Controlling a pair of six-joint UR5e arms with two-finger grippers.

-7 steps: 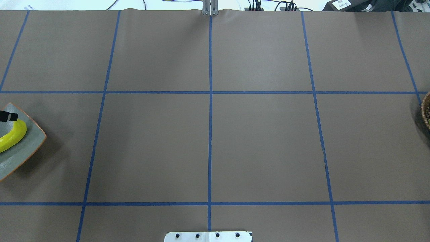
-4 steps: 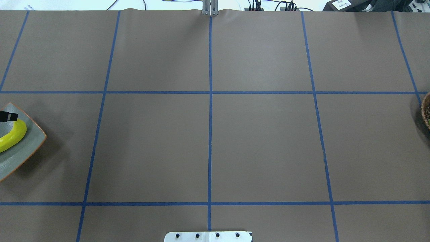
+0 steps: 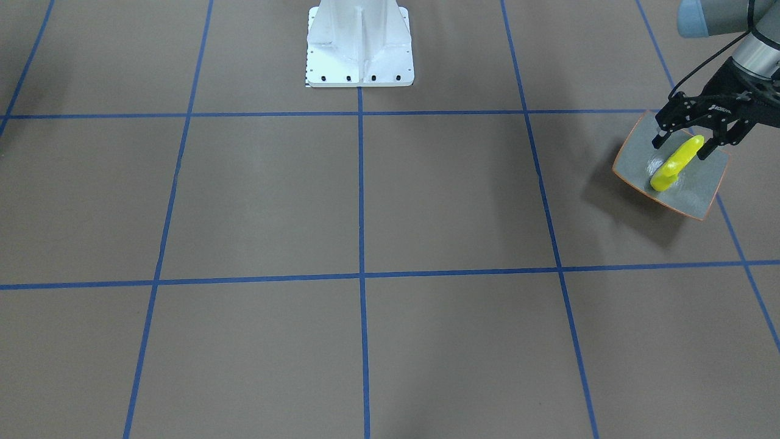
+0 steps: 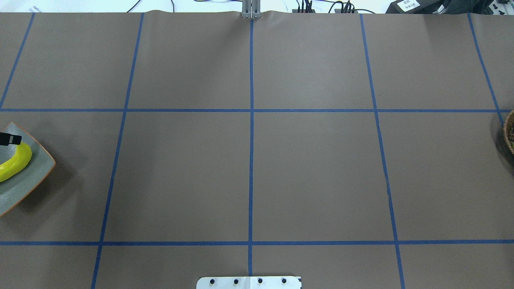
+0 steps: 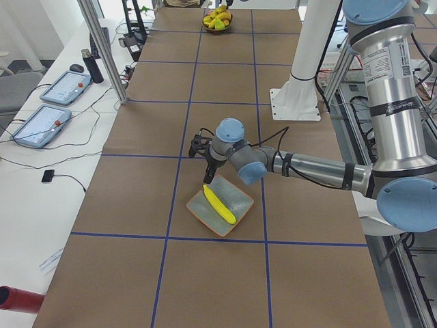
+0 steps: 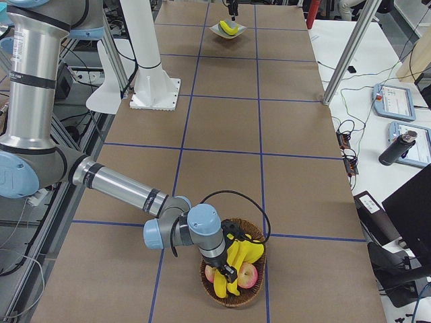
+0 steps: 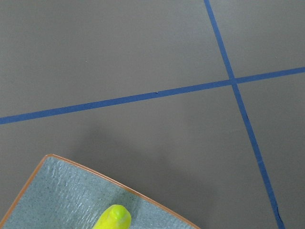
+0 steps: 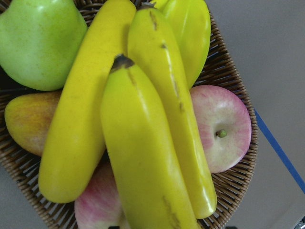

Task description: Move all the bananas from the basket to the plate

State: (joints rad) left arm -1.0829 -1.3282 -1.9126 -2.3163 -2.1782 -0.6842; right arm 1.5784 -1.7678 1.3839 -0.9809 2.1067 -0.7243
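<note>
Matte brown paper counter [image 4: 313, 172], blue-taped grid [image 4: 251, 160]. At nine o'clock the left gripper [image 3: 679, 148] straddles, spread, a smooth yellow banana [image 3: 673, 164] on the glossy speckled-grey plate [image 3: 701, 183]. Right gripper [image 6: 229, 269]: down at the fruit basket, open or closed cannot tell.

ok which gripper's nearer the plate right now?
Left. The left gripper hangs over the plate, open astride the banana lying on it; the right gripper is far across, down at the basket.
</note>
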